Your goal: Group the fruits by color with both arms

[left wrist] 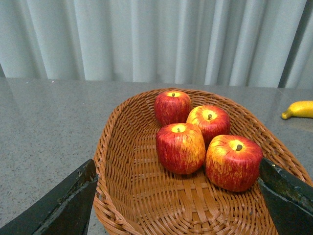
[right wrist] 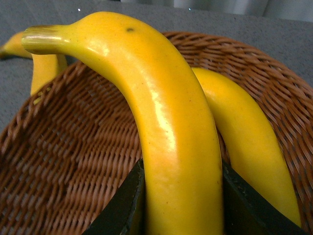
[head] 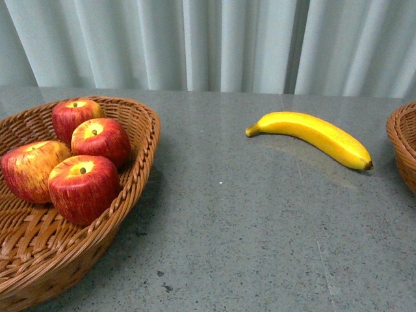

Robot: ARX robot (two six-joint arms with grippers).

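Several red apples streaked yellow [head: 83, 187] lie together in the wicker basket [head: 140, 170] at the left. My left gripper [left wrist: 178, 198] hangs open over that basket's near end, its black fingers [left wrist: 68, 203] spread wider than an apple [left wrist: 233, 162] and holding nothing. One banana [head: 315, 135] lies loose on the table at the right. My right gripper [right wrist: 182, 208] is shut on another banana [right wrist: 171, 127], held over a second wicker basket [right wrist: 63, 156]. A further banana [right wrist: 247, 147] lies in that basket. Neither arm shows in the front view.
The right basket's rim [head: 403, 146] shows at the front view's right edge. The grey stone table [head: 247, 227] stretches between the baskets. A pale curtain [head: 214, 39] hangs behind. The loose banana [left wrist: 299, 109] also shows in the left wrist view.
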